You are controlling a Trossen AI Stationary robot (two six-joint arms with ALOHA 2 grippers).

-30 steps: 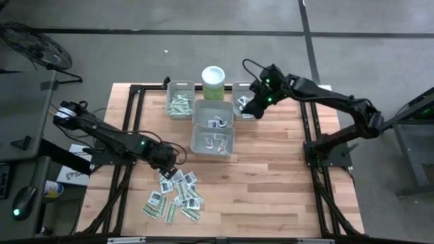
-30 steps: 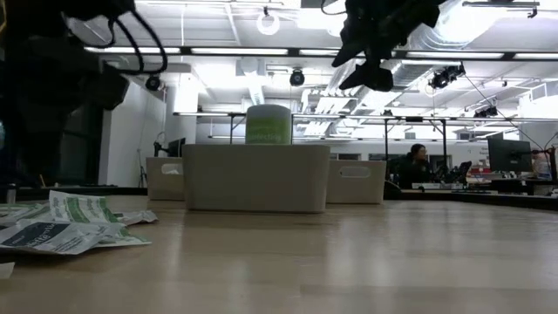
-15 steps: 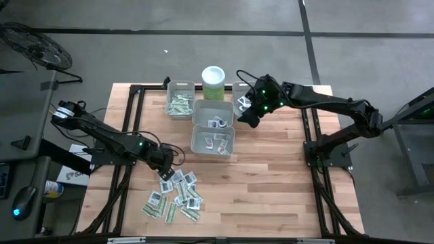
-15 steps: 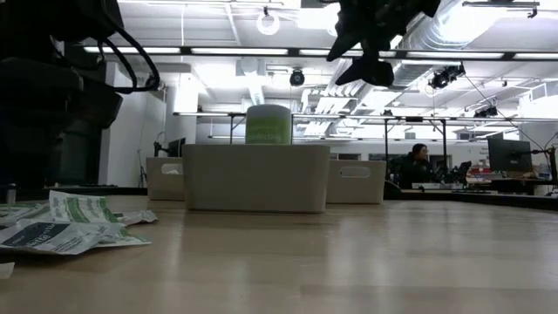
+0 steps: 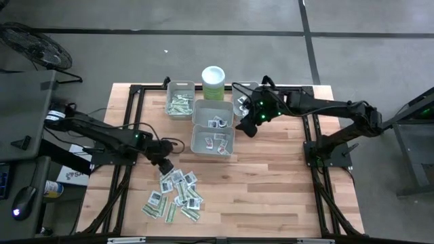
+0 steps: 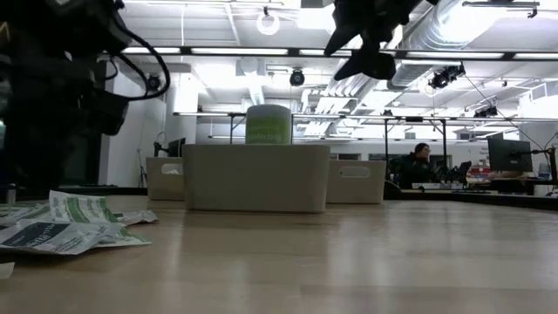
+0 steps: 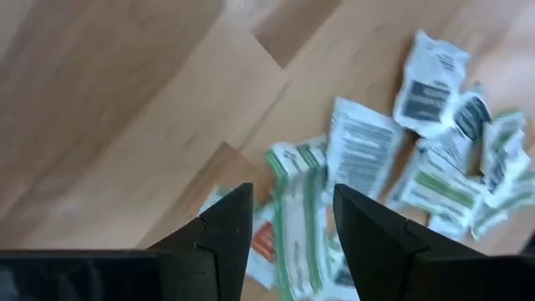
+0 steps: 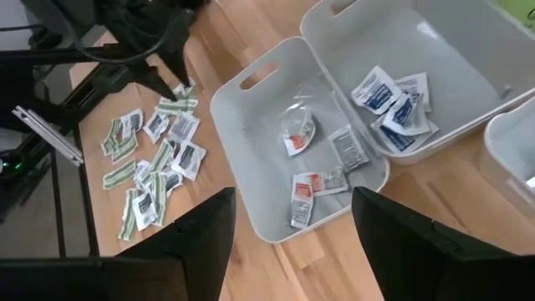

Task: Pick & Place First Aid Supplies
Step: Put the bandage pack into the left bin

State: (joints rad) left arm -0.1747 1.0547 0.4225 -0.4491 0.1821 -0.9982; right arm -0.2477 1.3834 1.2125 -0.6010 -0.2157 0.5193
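Jaws of both grippers released: left gripper (image 5: 165, 163) above packets (image 5: 175, 196), right gripper (image 5: 245, 127) beside bins (image 5: 213, 140)

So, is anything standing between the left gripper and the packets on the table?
Nothing visible. The left gripper hangs with its fingers open at the edge of the pile of packets, and in its wrist view the packets lie uncovered directly beneath.

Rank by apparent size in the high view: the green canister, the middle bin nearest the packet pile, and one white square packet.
1. Middle bin, largest.
2. Green canister, though it stands taller and nearer the overhead camera, which inflates it.
3. White square packet, smallest by far.
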